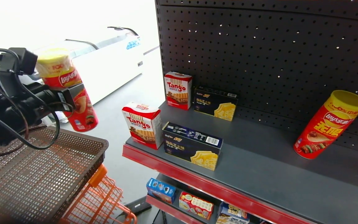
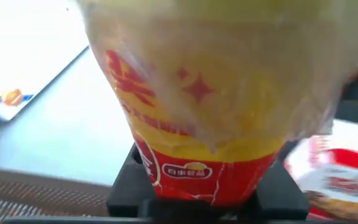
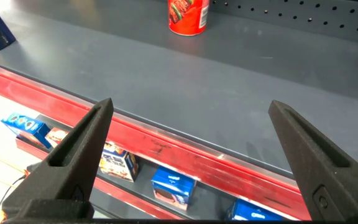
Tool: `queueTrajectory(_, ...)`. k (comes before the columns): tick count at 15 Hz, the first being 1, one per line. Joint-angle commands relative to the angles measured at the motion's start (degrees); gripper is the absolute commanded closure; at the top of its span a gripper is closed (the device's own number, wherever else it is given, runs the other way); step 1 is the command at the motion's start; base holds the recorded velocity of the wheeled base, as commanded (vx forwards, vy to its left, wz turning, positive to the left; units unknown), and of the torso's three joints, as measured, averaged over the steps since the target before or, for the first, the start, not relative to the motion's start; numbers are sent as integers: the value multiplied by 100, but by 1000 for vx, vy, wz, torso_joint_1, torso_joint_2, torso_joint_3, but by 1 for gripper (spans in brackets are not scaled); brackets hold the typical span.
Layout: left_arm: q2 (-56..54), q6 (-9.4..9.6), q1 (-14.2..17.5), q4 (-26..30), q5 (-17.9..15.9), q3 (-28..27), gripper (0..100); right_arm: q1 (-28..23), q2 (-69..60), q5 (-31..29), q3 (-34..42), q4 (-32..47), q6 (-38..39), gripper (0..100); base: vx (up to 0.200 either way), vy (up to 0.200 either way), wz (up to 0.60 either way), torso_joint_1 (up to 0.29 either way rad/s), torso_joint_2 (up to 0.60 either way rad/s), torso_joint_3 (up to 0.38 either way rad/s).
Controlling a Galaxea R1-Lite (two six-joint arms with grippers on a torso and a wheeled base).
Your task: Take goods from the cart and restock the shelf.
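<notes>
Chips come first: the red cardboard chips canister with a yellow top (image 1: 67, 90) hangs in the air, tilted with its yellow end up. It is above the far rim of the brown perforated plastic basket (image 1: 42, 168) that sits on the orange wire cart (image 1: 99, 199). We see it well apart from the left edge of the grey metal shelf with a red front lip (image 1: 259, 168). The black left end effector (image 1: 70, 98) is clamped across the canister's lower half. From its wrist we see its two fingers (image 2: 129, 183) pressing the red wall of the canister (image 2: 210, 118) from either side.

On the shelf, a second red-and-yellow canister (image 1: 328, 124) stands on its base near the back edge, toward the right, close to the black pegboard back panel (image 1: 275, 56). At the front left corner stands a red-and-white wafer box (image 1: 143, 124), with a dark blue biscuit box (image 1: 194, 146) just beside it along the front edge. Behind them, near the back edge, we find another red-and-white wafer box (image 1: 178, 90) and another dark blue box (image 1: 215, 102), side by side.

The black right end effector (image 3: 191, 155) hovers off the shelf's front edge with its jaws spread wide and nothing between them. The second canister's base (image 3: 188, 15) lies ahead of it at the back. Under the red lip (image 3: 166, 140), a lower shelf carries small blue boxes (image 3: 173, 186).

A white chest freezer (image 1: 110, 62) stands on the floor beyond the cart.
</notes>
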Motion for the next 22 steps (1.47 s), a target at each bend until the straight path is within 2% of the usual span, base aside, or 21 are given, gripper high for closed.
queueTrajectory(1, -972, -27, -424, 128, -237, 296, 100, 0, 6, 1, 0, -2, 0, 0, 0, 0, 0, 0, 0, 0)
queueTrajectory(4, -1315, -71, -670, 875, -562, 217, 100, 0, 6, 1, 0, -2, 0, 0, 0, 0, 0, 0, 0, 0)
queueTrajectory(6, -1657, -265, -854, 1420, -878, 226, 100, 0, 6, 1, 0, -2, 0, 0, 0, 0, 0, 0, 0, 0)
queueTrajectory(7, -1789, -317, -872, 1631, -1221, 182, 100, 0, 6, 1, 0, -2, 0, 0, 0, 0, 0, 0, 0, 0)
queueTrajectory(8, -1789, -317, -872, 1631, -1221, 182, 100, 0, 6, 1, 0, -2, 0, 0, 0, 0, 0, 0, 0, 0)
queueTrajectory(9, -1991, -423, -837, 1718, -1959, 182, 100, 0, 6, 1, 0, -2, 0, 0, 0, 0, 0, 0, 0, 0)
queueTrajectory(10, -2053, -502, -837, 1727, -2153, 173, 100, 0, 6, 1, 0, -2, 0, 0, 0, 0, 0, 0, 0, 0)
queueTrajectory(11, -2079, -625, -793, 1762, -2249, 77, 100, 0, 6, 1, 0, -2, 0, 0, 0, 0, 0, 0, 0, 0)
queueTrajectory(13, -2097, -616, -731, 1754, -2285, -2, 100, 0, 6, 1, 0, -2, 0, 0, 0, 0, 0, 0, 0, 0)
queueTrajectory(14, -2141, -634, -889, 1683, -2337, 15, 100, 0, 6, 1, 0, -2, 0, 0, 0, 0, 0, 0, 0, 0)
queueTrajectory(15, -2149, -634, -916, 1683, -2346, 24, 100, 0, 6, 1, 0, -2, 0, 0, 0, 0, 0, 0, 0, 0)
queueTrajectory(16, -2167, -599, -1751, 1622, -2346, -2, 100, 0, 6, 1, 0, -2, 0, 0, 0, 0, 0, 0, 0, 0)
queueTrajectory(17, -2132, -599, -1953, 1622, -2337, -2, 100, 0, 6, 1, 0, -2, 0, 0, 0, 0, 0, 0, 0, 0)
queueTrajectory(19, -2026, -590, -2155, 1622, -2337, 50, 100, 0, 6, 1, 0, -2, 0, 0, 0, 0, 0, 0, 0, 0)
queueTrajectory(22, -1939, -590, -2234, 1648, -2337, 86, 100, 0, 6, 1, 0, -2, 0, 0, 0, 0, 0, 0, 0, 0)
